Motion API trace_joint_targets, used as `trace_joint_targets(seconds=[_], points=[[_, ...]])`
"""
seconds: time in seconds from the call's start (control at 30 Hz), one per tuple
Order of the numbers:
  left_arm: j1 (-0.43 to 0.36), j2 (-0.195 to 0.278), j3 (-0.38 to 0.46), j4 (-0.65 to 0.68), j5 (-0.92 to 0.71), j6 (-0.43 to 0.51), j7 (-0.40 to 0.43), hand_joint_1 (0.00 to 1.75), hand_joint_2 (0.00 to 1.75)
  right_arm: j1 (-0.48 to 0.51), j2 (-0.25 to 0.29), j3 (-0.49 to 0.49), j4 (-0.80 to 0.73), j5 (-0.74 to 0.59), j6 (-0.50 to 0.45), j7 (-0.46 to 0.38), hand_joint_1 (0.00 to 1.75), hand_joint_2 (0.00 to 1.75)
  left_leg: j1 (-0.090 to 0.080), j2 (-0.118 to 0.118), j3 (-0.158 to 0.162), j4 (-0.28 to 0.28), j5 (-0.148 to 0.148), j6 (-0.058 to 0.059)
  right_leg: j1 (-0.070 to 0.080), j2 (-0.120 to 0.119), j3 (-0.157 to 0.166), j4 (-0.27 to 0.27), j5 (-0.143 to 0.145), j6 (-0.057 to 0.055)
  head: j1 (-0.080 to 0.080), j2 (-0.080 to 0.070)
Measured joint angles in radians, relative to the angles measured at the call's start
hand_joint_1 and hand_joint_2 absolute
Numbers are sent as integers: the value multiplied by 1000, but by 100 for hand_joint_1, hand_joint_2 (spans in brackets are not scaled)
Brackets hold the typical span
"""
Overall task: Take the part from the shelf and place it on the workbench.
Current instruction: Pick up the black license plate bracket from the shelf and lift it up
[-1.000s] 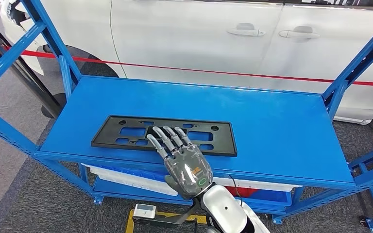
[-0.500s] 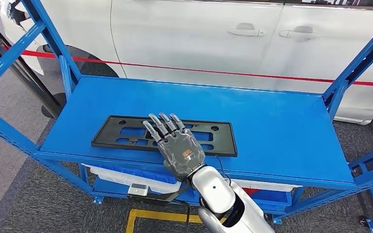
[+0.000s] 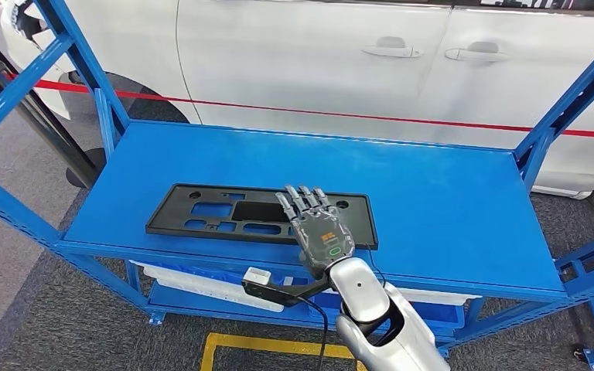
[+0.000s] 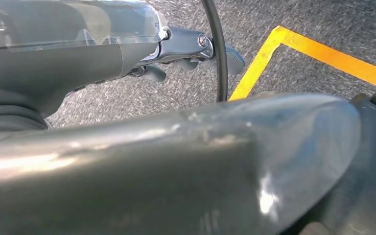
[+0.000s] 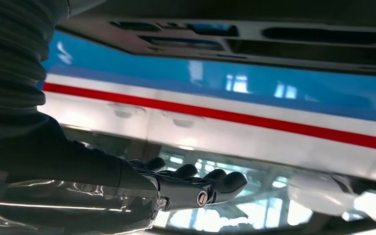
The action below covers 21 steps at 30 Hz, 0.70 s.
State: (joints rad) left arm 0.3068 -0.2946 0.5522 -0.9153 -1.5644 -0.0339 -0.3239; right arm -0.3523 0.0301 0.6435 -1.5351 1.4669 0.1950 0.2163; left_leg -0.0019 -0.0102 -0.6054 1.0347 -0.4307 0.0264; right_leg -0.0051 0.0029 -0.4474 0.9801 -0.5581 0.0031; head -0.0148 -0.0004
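Observation:
The part is a flat black rectangular plate with cut-outs, lying near the front edge of the blue shelf top. My right hand is over the plate's right end, palm down, fingers stretched forward and apart, holding nothing; whether it touches the plate I cannot tell. In the right wrist view the same hand shows its straight fingers, with the plate and the blue shelf beyond. My left hand hangs over the grey floor and holds nothing.
Blue uprights frame the shelf on both sides. A white car with a red barrier belt in front of it stands close behind it. A long white piece lies on the lower level. A yellow line marks the floor in front.
My right hand has slid to the right along the plate, from its middle to its right end. The plate has stayed where it was.

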Motion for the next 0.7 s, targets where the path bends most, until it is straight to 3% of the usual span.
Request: trace_joint_targets(seconds=[0.1, 0.27, 0.5, 0.7], points=[[4, -1, 6, -13, 0, -27, 3, 0, 0, 21, -4, -37, 11, 6, 9, -4, 0, 175, 0, 0, 0, 0, 0, 0, 0, 0, 0, 0, 0, 0, 0, 0], [56, -28, 14, -169, 10, -186, 3, 0, 0, 61, -5, -80, 28, 37, 24, -19, 0, 175, 0, 0, 0, 0, 0, 0, 0, 0, 0, 0, 0, 0, 0, 0], [100, -43, 15, -278, 4, -211, -17, 0, 0, 85, -5, -116, 37, 35, 17, -30, 0, 175, 0, 0, 0, 0, 0, 0, 1, 0, 0, 0, 0, 0, 0, 0], [129, -51, 8, -328, 91, -219, 55, 0, 0, 103, 0, -136, 36, 27, 13, -45, 0, 175, 0, 0, 0, 0, 0, 0, 1, 0, 0, 0, 0, 0, 0, 0]])
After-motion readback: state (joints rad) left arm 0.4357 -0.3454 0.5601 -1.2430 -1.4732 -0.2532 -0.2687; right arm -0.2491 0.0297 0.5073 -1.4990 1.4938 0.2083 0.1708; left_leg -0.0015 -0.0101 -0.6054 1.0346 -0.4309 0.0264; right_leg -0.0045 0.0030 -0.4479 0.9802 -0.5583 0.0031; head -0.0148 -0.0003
